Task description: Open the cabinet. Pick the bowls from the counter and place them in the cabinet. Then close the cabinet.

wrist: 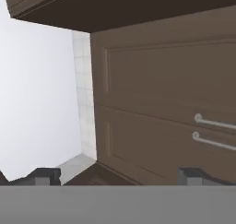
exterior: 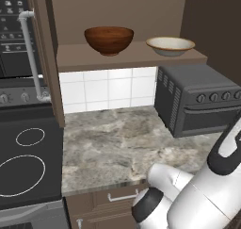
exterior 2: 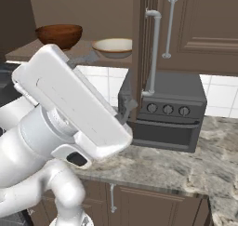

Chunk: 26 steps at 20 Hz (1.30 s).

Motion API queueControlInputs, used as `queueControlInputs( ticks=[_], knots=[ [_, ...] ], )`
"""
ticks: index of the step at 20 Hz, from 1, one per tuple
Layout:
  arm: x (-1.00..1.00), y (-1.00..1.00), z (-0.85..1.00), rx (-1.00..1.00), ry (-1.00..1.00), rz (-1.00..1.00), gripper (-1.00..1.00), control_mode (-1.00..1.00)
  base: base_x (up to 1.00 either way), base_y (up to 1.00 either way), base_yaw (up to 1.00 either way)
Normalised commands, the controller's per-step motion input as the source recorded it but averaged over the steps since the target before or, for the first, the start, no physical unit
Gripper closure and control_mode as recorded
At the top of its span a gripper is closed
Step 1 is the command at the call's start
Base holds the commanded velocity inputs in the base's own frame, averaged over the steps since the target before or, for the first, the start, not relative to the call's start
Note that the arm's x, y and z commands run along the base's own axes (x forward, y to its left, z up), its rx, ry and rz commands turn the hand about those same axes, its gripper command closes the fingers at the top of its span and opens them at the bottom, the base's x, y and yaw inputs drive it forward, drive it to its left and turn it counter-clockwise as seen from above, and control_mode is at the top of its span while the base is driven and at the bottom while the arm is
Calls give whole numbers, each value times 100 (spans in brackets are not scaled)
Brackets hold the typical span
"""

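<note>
The cabinet (exterior: 132,56) stands open, its left door (exterior: 46,58) swung out edge-on with its bar handle (exterior: 31,53). On its lower shelf sit both bowls: the reddish-brown bowl (exterior: 109,38) at the left and the cream-inside bowl (exterior: 170,45) at the right. From the other side I see the brown bowl (exterior 2: 59,34), the cream bowl (exterior 2: 114,46) and the open right door (exterior 2: 139,43). My gripper (exterior 2: 104,83) is out in front of the cabinet, open and empty. Its fingertips (wrist: 44,174) point at closed panelled doors (wrist: 161,103).
A black toaster oven (exterior: 197,98) stands on the counter (exterior: 113,143) under the shelf's right end. The stovetop (exterior: 28,162) lies to the left. A drawer (exterior: 113,197) sits under the counter edge. A neighbouring closed cabinet door (exterior 2: 200,25) hangs at the right.
</note>
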Motion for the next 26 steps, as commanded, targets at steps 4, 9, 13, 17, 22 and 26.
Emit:
queueControlInputs(
  ticks=[4, 9, 13, 17, 22, 26],
  knots=[
    [-28, 0, 0, 22, 14, 19, -100, -100, 0, 0, 0],
    [0, -7, 0, 22, 21, 35, -100, -100, 0, 0, 0],
    [-9, -2, -6, 14, 15, 53, -100, -100, 0, 0, 0],
    [-13, -8, -30, 21, 3, 55, -100, -100, 0, 0, 0],
    [-1, -5, -36, 16, 0, 52, -100, -100, 0, 0, 0],
    [14, 0, -10, 1, 0, 34, -100, -100, 0, 0, 0]
  ],
)
